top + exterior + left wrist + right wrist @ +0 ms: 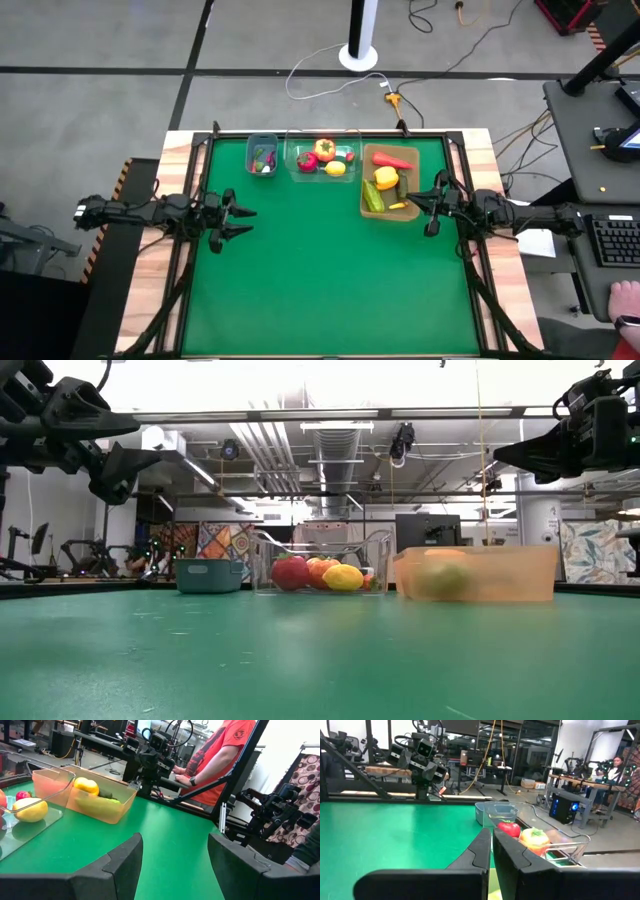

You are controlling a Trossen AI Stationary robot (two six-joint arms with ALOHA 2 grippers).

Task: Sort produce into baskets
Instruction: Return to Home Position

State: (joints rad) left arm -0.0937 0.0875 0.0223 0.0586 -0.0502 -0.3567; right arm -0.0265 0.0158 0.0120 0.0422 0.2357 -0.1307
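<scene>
All the produce lies in the three containers at the table's far edge. The blue-grey bin holds tiny bits. The clear tub holds a red round piece, an orange-yellow pepper and a lemon. The tan tray holds a red chilli, a yellow pepper and green cucumbers. My left gripper is open and empty above the mat's left side. My right gripper is shut and empty, raised over the tray's right edge; its fingers also show in the right wrist view.
The green mat lies bare in front of the containers. Both arms hang well above the table in the low view. A person in a red shirt stands beyond the table's right side, and a hand rests near a keyboard there.
</scene>
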